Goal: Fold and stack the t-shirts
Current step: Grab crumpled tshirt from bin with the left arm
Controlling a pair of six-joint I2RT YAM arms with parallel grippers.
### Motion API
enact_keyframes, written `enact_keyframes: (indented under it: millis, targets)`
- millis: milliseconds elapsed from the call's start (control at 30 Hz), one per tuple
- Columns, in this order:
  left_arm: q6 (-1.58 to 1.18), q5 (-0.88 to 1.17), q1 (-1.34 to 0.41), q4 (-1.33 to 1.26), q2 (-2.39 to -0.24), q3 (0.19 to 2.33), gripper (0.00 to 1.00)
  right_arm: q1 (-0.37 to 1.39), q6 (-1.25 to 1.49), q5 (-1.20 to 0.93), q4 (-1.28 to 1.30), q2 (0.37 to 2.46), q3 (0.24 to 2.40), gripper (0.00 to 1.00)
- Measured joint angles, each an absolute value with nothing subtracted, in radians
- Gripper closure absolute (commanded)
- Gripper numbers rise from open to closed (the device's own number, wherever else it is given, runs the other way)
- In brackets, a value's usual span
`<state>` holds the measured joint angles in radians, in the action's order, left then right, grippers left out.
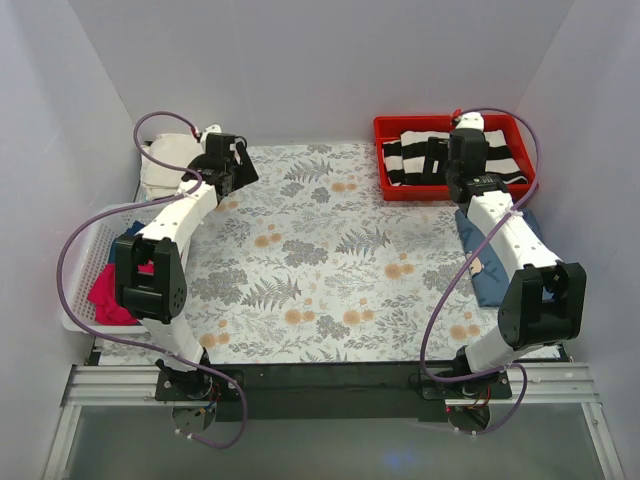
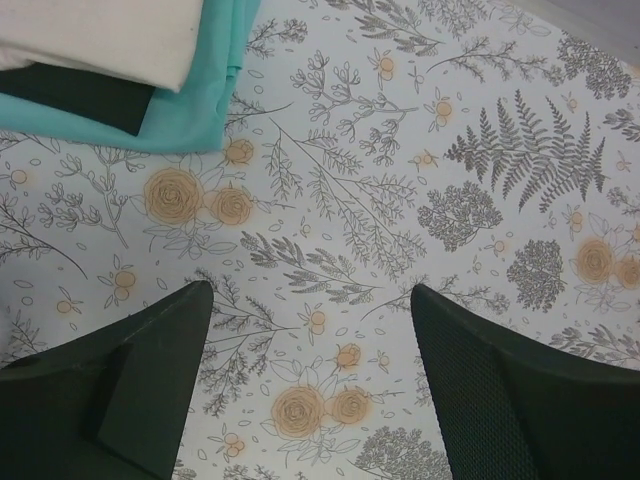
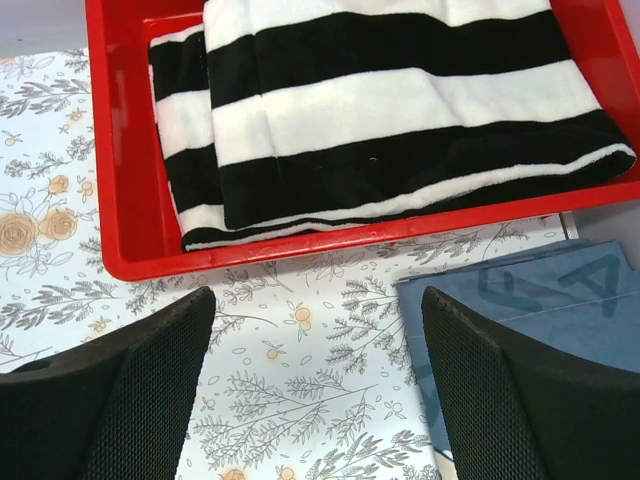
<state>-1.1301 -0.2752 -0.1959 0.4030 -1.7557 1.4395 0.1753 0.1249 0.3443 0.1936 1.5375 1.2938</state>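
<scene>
A folded stack of t-shirts [image 1: 168,165] lies at the back left, cream on top. The left wrist view shows its corner: cream [image 2: 100,35] over black [image 2: 75,95] over teal [image 2: 205,85]. My left gripper [image 1: 232,165] hovers just right of the stack, open [image 2: 310,300] over bare floral cloth. A crimson-red t-shirt [image 1: 108,295] is bunched in the white basket. A blue t-shirt [image 1: 492,270] [image 3: 540,310] lies flat on the right, partly under my right arm. My right gripper [image 1: 462,170] hangs open [image 3: 315,300] over the table between the red bin and the blue shirt.
A red bin [image 1: 385,185] [image 3: 120,200] at the back right holds a black-and-white striped cloth [image 3: 400,110]. The white basket [image 1: 80,260] stands at the left edge. A floral cover [image 1: 320,260] spreads over the table, and white walls close in three sides.
</scene>
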Motion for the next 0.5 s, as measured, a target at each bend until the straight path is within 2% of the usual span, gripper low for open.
enact_keyframes:
  millis: [167, 233, 267, 500]
  targets:
    - [-1.132, -0.253, -0.196, 0.398, -1.748, 1.402, 0.22, 0.175, 0.114, 0.336, 0.212, 1.538, 1.294, 0.12]
    - [-1.143, -0.262, -0.196, 0.402, -1.728, 1.378, 0.3, 0.175, 0.108, 0.332, 0.214, 1.538, 1.294, 0.12]
    - [-1.153, -0.272, -0.196, 0.408, -1.715, 1.367, 0.31, 0.175, 0.105, 0.329, 0.215, 1.538, 1.293, 0.12]
    - [-1.295, -0.456, -0.176, 0.522, -1.602, 1.353, 0.29, 0.175, 0.102, 0.31, 0.214, 1.531, 1.251, 0.13]
